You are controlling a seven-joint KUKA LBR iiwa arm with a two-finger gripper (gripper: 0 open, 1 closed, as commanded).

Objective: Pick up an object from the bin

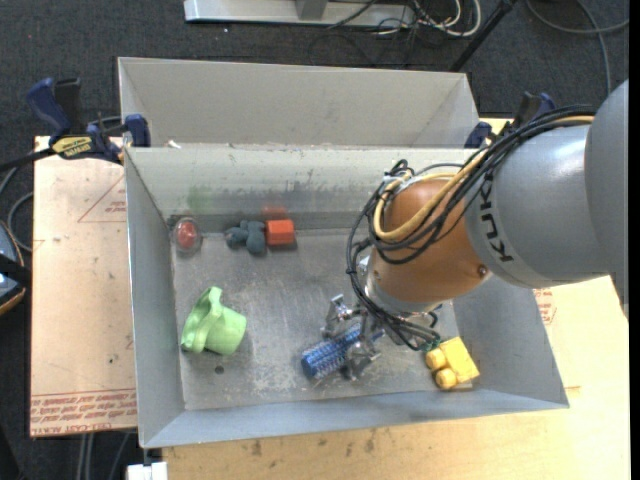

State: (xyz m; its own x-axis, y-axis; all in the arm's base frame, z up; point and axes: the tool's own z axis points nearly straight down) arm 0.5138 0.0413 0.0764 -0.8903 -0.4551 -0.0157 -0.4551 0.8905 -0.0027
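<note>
Camera view, looking down into the grey metal bin (150,298), read from left to right. At the far left of the floor, against the back wall, lies a small reddish ball (185,234). Nearer the front, well apart from it, a light green cup-shaped toy (213,324) lies on its side. Along the back wall, to the right of the ball, sits a dark blue-grey lump (247,236), and touching its right side is a small orange block (280,232). Toward the front and middle of the floor lies a blue ridged cylinder (322,358), tilted so that its right end points up and back. The hand (352,342) is low over the floor at this right end and overlaps it. Whether the hand is apart, together or clamped on the cylinder cannot be told, since the wrist hides much of it. Above the hand is the round orange wrist cover (425,243) with looped cables. Just right of the hand, near the front right corner, lies a yellow block (452,361). The grey arm (555,203) enters from the right.
</note>
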